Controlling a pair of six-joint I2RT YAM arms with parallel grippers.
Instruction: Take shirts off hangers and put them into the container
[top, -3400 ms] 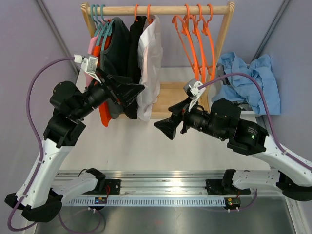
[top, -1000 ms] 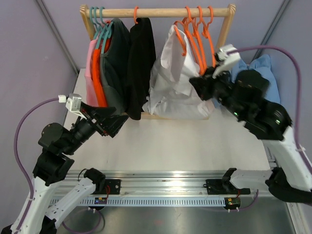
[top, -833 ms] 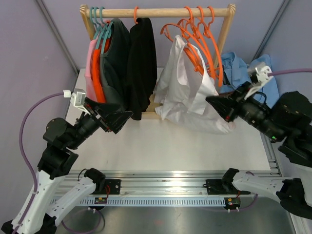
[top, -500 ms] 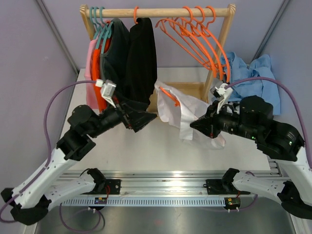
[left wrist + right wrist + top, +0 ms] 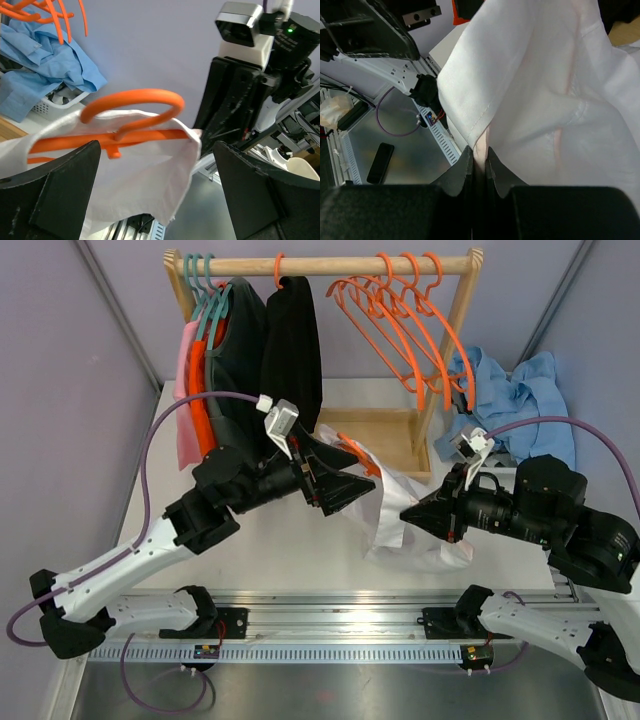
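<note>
A white shirt hangs from my right gripper over the table, with an orange hanger inside it. My right gripper is shut on a fold of that shirt near the hanger; the closed tips pinch the cloth. My left gripper stands open beside the shirt's collar end. In the left wrist view the hanger's hook and the shirt lie between the wide-apart fingers. Light blue shirts are piled on the container, whose white rim shows beneath them.
The wooden rail carries empty orange hangers at the right. A black shirt, a dark grey one, an orange one and a pink one hang at the left, some on teal hangers. The rack's tray base lies behind.
My right gripper pulled the white shirt with its hanger off the rail and down toward the near side. My left gripper swung right, so the hanger's hook end now lies between its fingers.
</note>
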